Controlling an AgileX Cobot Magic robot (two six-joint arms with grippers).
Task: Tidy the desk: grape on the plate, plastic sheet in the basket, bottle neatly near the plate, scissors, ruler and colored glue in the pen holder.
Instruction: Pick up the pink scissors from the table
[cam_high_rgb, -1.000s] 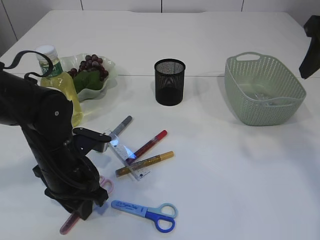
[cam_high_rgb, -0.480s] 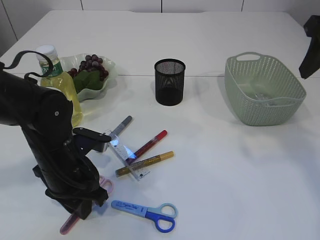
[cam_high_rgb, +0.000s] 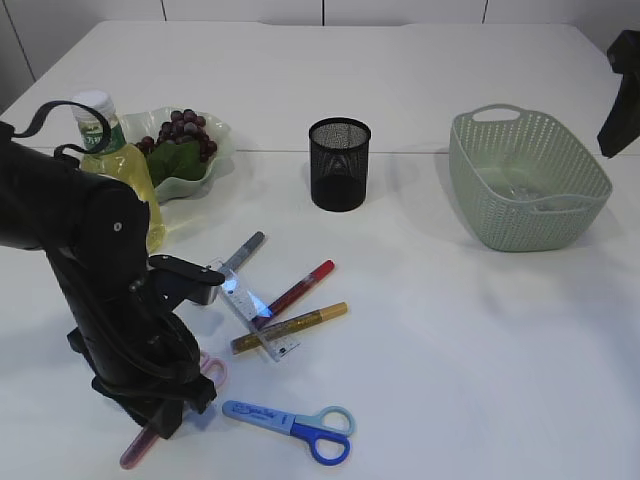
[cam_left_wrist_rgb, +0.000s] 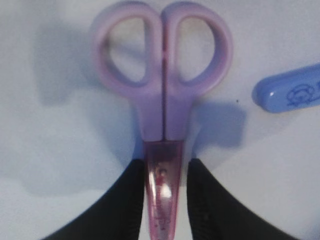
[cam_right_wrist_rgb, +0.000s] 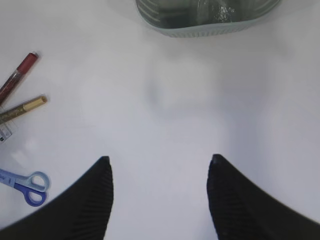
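My left gripper (cam_left_wrist_rgb: 164, 167) is closing round the clear pink sheath of the pink scissors (cam_left_wrist_rgb: 162, 100), which lie flat on the table with handles pointing away. In the exterior view the left arm covers most of the pink scissors (cam_high_rgb: 212, 370). Blue scissors (cam_high_rgb: 290, 420) lie just to their right. The clear ruler (cam_high_rgb: 250, 305) lies over the gold glue pen (cam_high_rgb: 290, 327), beside the red glue pen (cam_high_rgb: 295, 288) and the silver one (cam_high_rgb: 243, 250). The black mesh pen holder (cam_high_rgb: 340, 163) stands behind. Grapes (cam_high_rgb: 180, 130) sit on the plate (cam_high_rgb: 200, 180), the bottle (cam_high_rgb: 115, 165) beside it. My right gripper (cam_right_wrist_rgb: 159, 160) hangs open over bare table.
The green basket (cam_high_rgb: 527, 178) stands at the right with the plastic sheet (cam_high_rgb: 525, 195) in it; its near wall (cam_right_wrist_rgb: 200, 27) shows in the right wrist view. The right arm (cam_high_rgb: 622, 90) is at the far right edge. Table edges run along the back.
The left jaws have narrowed a little onto the pink scissors' sheath, and the left arm has shifted slightly. The right arm and the objects have stayed put.
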